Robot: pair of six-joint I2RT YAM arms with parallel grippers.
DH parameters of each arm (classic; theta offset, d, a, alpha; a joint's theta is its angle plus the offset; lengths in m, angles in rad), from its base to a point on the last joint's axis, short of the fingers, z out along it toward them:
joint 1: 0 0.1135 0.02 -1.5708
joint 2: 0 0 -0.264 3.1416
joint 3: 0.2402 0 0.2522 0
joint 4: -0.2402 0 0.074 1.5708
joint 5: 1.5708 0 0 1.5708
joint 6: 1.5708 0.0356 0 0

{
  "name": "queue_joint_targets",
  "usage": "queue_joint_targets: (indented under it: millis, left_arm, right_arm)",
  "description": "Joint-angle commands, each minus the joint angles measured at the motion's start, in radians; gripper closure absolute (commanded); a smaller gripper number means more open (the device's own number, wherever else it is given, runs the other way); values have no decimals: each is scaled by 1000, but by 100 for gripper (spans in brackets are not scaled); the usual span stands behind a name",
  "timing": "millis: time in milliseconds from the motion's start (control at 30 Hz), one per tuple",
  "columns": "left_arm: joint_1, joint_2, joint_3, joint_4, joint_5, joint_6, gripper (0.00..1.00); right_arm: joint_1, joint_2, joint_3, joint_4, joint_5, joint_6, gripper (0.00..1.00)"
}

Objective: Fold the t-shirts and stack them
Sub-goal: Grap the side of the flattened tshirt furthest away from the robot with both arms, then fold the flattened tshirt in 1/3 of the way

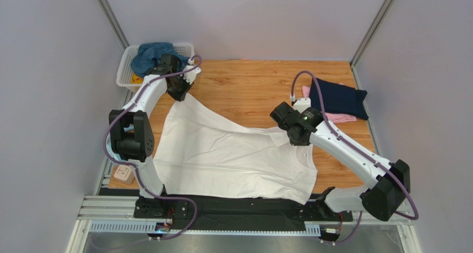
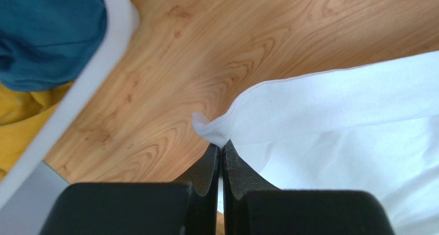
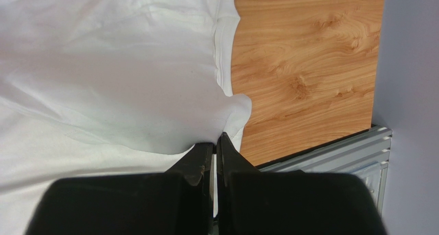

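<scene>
A large white t-shirt lies spread over the wooden table. Its far left corner is pinched in my left gripper, which is shut on it near the basket. My right gripper is shut on a fold of the same shirt near its right side, by the collar. In the top view the left gripper and right gripper hold the cloth slack between them. A folded navy t-shirt lies on a pink t-shirt at the far right. A teal-blue t-shirt and a yellow one fill the basket.
The white slatted basket stands at the far left corner; its rim is close to my left gripper. A small beige box sits at the table's near left. The metal rail runs along the near edge.
</scene>
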Motion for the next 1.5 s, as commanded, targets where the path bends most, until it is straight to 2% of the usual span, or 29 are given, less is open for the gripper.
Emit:
queue_joint_targets:
  millis: [0, 367, 600, 733, 1167, 1333, 1467]
  left_arm:
    - [-3, -61, 48, -19, 25, -30, 97]
    - [36, -107, 2, 7, 2, -38, 98]
    - [85, -100, -3, 96, -14, -65, 99]
    - [86, -52, 54, 104, -23, -72, 100]
    - [86, 111, 307, 75, -17, -99, 100]
    - [86, 117, 291, 73, -31, -85, 100]
    - [85, 60, 176, 93, -24, -66, 100]
  right_arm:
    - [-69, 39, 77, 98, 23, -98, 100]
    - [-273, 186, 189, 245, -52, -219, 100]
    - [-349, 347, 392, 261, -78, -263, 100]
    - [-375, 438, 568, 233, -82, -280, 100]
    - [-481, 677, 879, 202, -125, -339, 100]
    - [-522, 792, 1050, 158, -153, -354, 100]
    - [-522, 805, 1045, 150, -181, -346, 100]
